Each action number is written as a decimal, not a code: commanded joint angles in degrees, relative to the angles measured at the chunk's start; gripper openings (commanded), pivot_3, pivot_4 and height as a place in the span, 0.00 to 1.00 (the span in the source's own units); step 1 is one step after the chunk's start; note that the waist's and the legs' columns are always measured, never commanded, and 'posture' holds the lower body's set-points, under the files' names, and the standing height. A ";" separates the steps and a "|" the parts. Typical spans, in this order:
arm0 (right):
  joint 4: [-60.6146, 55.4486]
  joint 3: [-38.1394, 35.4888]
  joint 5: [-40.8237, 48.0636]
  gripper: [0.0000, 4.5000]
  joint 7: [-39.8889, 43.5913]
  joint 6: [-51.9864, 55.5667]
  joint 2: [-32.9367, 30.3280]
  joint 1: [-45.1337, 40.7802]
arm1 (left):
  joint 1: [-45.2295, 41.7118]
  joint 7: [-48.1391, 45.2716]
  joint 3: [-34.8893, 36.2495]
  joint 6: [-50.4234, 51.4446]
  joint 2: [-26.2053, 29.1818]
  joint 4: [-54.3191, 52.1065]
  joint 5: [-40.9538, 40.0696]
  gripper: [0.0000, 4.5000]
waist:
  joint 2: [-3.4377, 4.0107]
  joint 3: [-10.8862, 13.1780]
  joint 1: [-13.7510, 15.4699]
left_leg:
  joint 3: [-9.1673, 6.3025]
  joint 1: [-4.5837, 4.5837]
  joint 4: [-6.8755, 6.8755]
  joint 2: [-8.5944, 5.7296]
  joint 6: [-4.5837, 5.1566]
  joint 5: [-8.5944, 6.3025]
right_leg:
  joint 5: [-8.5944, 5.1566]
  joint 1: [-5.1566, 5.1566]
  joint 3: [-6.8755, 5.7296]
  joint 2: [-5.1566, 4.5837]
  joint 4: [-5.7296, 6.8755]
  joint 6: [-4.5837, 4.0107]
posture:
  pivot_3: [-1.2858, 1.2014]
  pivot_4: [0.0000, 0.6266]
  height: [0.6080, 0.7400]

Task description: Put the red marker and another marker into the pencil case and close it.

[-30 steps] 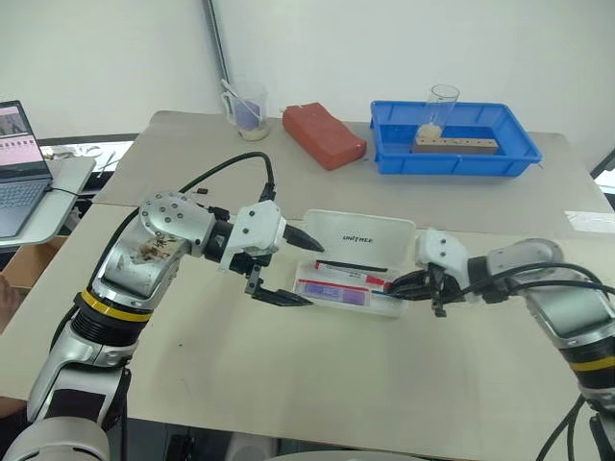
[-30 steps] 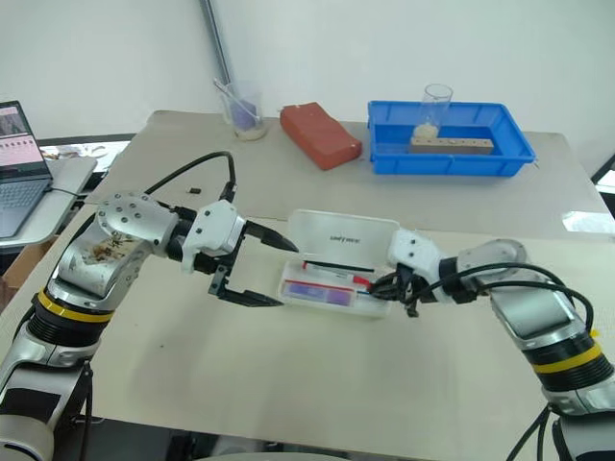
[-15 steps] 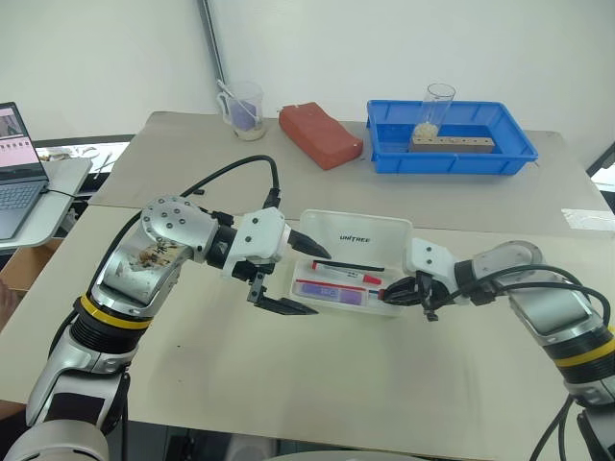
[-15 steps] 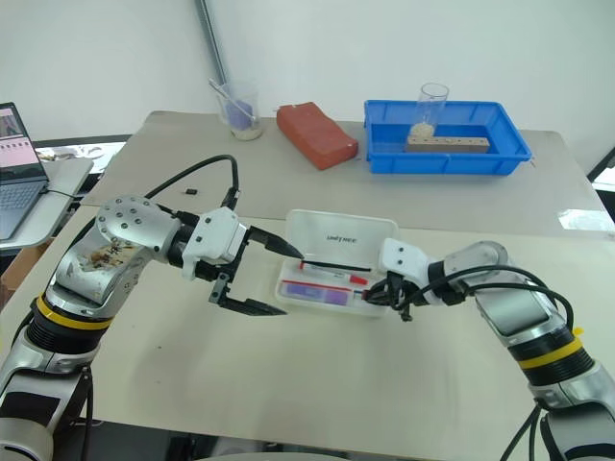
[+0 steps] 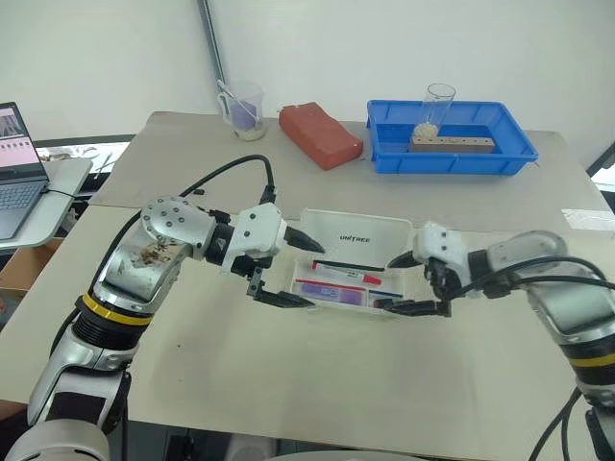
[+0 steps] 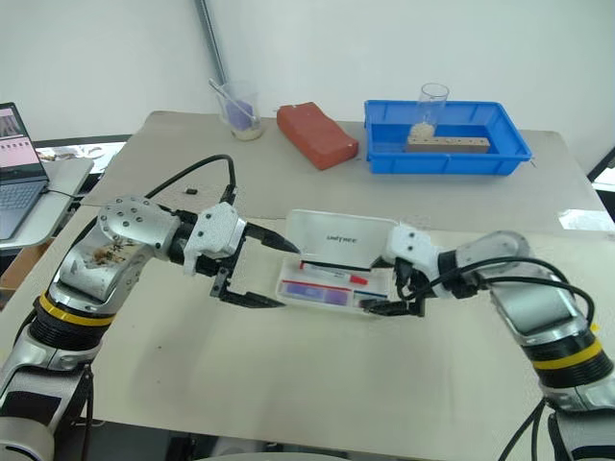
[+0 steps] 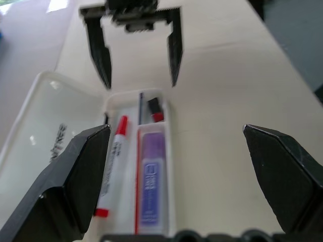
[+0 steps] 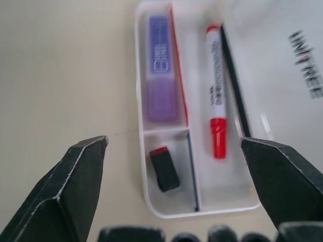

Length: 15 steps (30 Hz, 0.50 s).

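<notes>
Inside the open translucent white pencil case lie the red-capped white marker and chunky purple highlighter; both the left gripper and the right gripper hover beside it, fingers apart.

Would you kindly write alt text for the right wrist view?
An open pencil case on a beige table holds a purple marker and a red marker in separate compartments. The right tool's two black fingers stand wide apart above its end, holding nothing.
</notes>
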 commanded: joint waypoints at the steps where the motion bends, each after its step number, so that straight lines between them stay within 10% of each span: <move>1: -9.35 -9.85 6.82 0.99 -6.90 8.75 2.12 0.66 | -4.52 8.07 2.68 -4.19 -3.06 10.12 4.61 1.00 | -0.05 0.03 0.04 | -0.03 -0.01 0.00 0.00 0.00 0.00 | 0.00 0.01 -0.01 0.01 0.00 0.00 | 0.52 0.24 1.00; 6: -17.87 -16.71 11.54 1.00 -15.74 17.73 3.96 1.46 | -12.23 17.05 3.48 -12.78 -9.69 29.47 10.19 0.81 | -0.10 0.05 0.14 | -0.07 -0.05 -0.01 -0.03 0.00 0.00 | 0.01 -0.03 -0.01 0.00 0.03 -0.01 | 0.52 0.24 1.00; 13: -22.64 -21.95 16.60 1.00 -22.35 24.30 3.25 1.00 | -24.09 24.00 3.37 -21.30 -16.86 55.72 15.95 0.09 | -0.16 0.09 -0.12 | -0.08 -0.13 -0.05 -0.08 0.00 0.00 | 0.00 -0.10 -0.01 0.00 -0.01 0.00 | 0.52 0.24 1.00; 15: -23.96 -22.68 17.83 1.00 -23.80 25.45 3.18 1.31 | -26.01 24.63 2.03 -23.28 -17.76 60.58 18.57 0.01 | -0.16 0.09 -0.35 | -0.09 -0.13 -0.08 -0.08 0.00 0.00 | 0.00 -0.12 -0.01 0.00 -0.01 0.01 | 0.52 0.24 1.00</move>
